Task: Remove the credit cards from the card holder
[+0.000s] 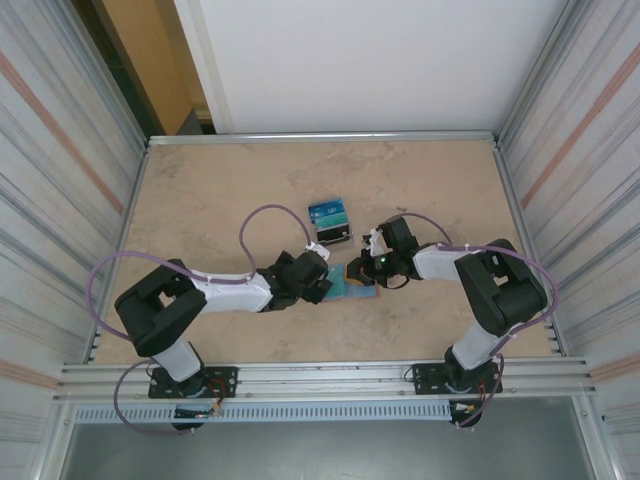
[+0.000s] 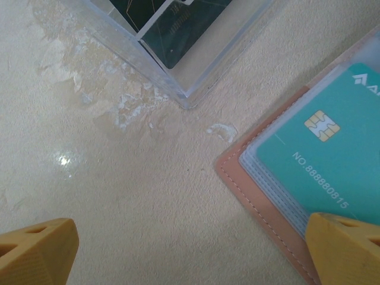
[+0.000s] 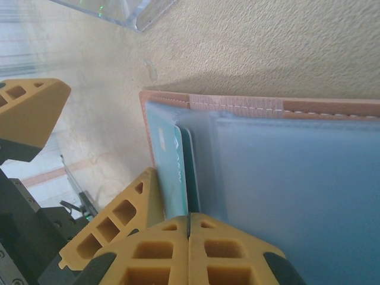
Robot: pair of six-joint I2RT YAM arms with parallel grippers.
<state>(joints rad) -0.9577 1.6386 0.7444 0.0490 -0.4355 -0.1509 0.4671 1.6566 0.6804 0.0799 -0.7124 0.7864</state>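
Because the teal credit card (image 2: 323,163) is judged to be light, stiff and slick, it is best taken by whichever short edge stands clear of its pocket and drawn straight along the pocket rather than bent. A loose pinch on the smooth faces would be likely to slip. It is seen tucked into a pale blue-grey pocket of the card holder (image 2: 255,202), chip and number uppermost, and in the right wrist view the edge of a darker card (image 3: 189,172) lies just behind it. The card holder is laid open and flat on the table (image 1: 220,200), between the two grippers. Being soft and light, it can be expected to lift or slide with the card unless it is pinned. The right gripper (image 3: 189,249) is closed, its tips pressed together right at the end of the card's edge — whether that edge is caught between them cannot be told. The left gripper (image 2: 190,255) is spread wide and nothing is held in it; one of its fingers (image 2: 347,249) is placed over the holder's edge, the other over bare table. Near the holder's corner a clear plastic stand (image 2: 166,80) is set, with dark cards (image 2: 178,35) leaning inside it.
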